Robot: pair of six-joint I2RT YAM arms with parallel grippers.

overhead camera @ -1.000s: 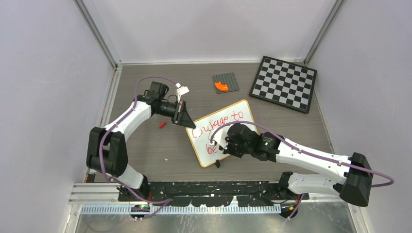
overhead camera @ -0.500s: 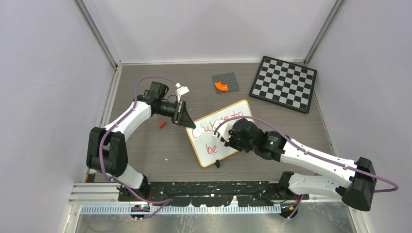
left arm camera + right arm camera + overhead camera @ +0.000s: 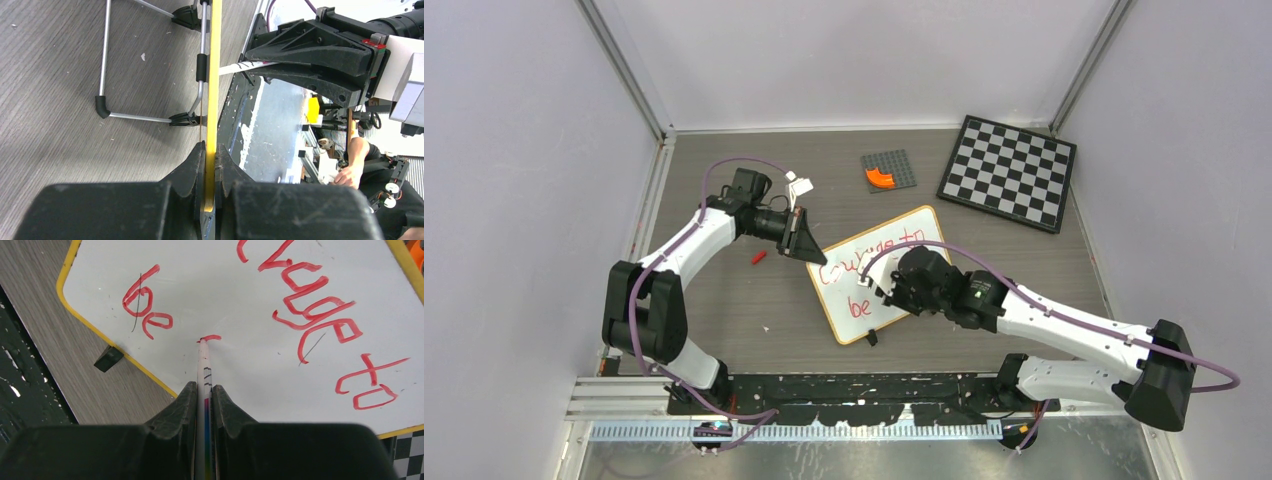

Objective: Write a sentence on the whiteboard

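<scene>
Your right pincer (image 3: 879,288) has shifted up off "be" since a second ago, above the whiteboard (image 3: 836,292) on the bench (image 3: 724,300). Left wrist: your left pincer (image 3: 210,150) clamps the whiteboard's edge. Right wrist: right pincer grips the marker (image 3: 203,365), tip touching the sentence (image 3: 315,315) beside "be"

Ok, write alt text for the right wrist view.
The right gripper pinches a thin white marker, its tip at a short red stroke on the small yellow-framed white board. Red handwritten lettering reads "Courage to be".
</scene>
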